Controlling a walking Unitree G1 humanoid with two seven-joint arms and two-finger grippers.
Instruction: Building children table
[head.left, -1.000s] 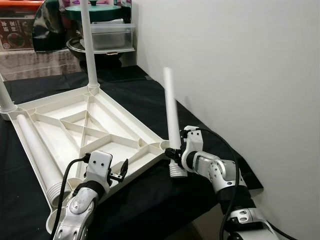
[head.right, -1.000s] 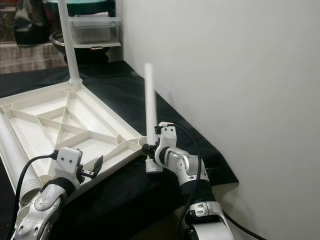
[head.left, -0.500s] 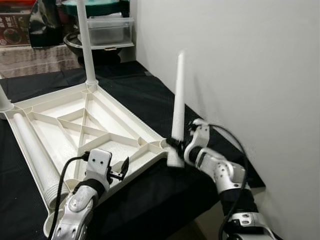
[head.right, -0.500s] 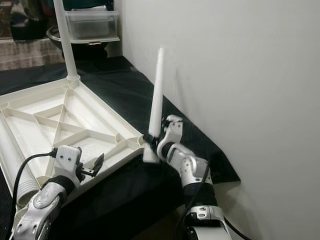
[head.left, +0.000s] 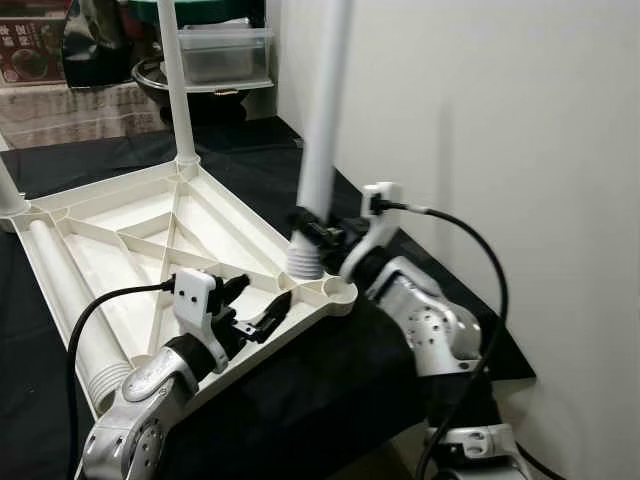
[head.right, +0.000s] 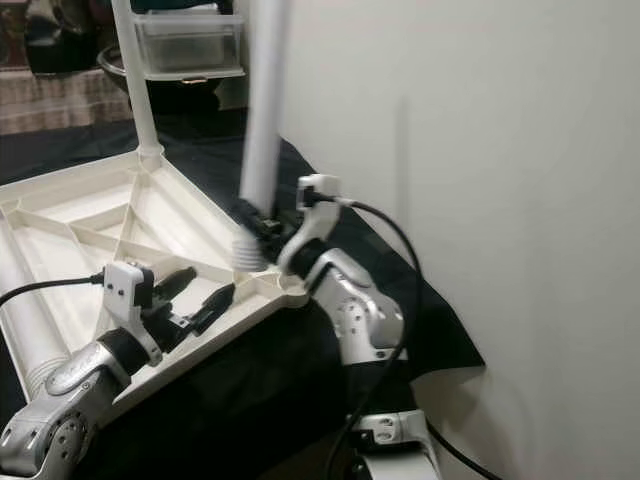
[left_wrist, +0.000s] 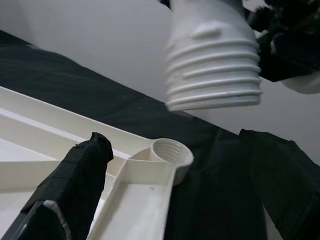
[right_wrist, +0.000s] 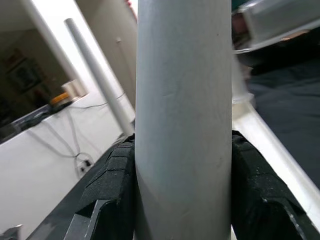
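An upturned white table top (head.left: 130, 235) lies on a black cloth. One white leg (head.left: 178, 90) stands in its far corner and another (head.left: 8, 195) in its left corner. A third leg (head.left: 62, 300) lies loose inside the frame. My right gripper (head.left: 316, 232) is shut on a fourth leg (head.left: 322, 130), held nearly upright. Its threaded end (left_wrist: 215, 70) hangs just above and to one side of the near corner socket (left_wrist: 172, 152). My left gripper (head.left: 262, 308) is open by the rim beside that socket, with its fingers (left_wrist: 75, 185) short of the corner.
A white wall (head.left: 500, 120) runs close along the right. The black cloth (head.left: 330, 400) drops off at the near and right edges. Pots and a clear lidded box (head.left: 222, 55) crowd the back. A black cable (head.left: 480, 290) loops from my right wrist.
My right gripper has lifted the leg and carried it left, from beside the table's edge to above the corner socket. My left gripper has moved in closer to that corner.
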